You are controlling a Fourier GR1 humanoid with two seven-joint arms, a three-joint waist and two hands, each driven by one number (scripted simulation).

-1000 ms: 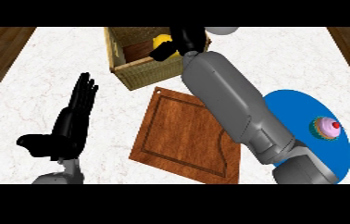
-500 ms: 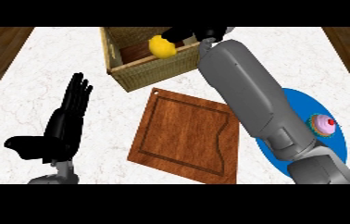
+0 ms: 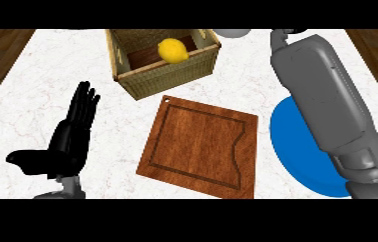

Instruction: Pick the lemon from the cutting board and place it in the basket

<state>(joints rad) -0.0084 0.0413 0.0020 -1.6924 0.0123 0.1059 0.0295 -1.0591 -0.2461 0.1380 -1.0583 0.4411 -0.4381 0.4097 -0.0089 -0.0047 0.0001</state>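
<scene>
The lemon [image 3: 172, 50] sits on the near rim of the basket [image 3: 166, 75] at the upper middle of the frame, and the cutting board [image 3: 201, 145] below it lies bare, so I judge the placing step not yet done. My right forearm runs up the right side, across the blue plate [image 3: 289, 141]; its hand is out of view past the top edge. My left hand [image 3: 68, 136] rests at lower left, fingers straight and together. Next I would bring my right hand back and ease the lemon down inside the basket.

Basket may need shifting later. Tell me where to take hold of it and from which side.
Grip the basket by its left woven rim, fingers coming down from above over the wall. It stands upright and open-topped, with the lemon on its near rim, so avoid reaching in there.
</scene>
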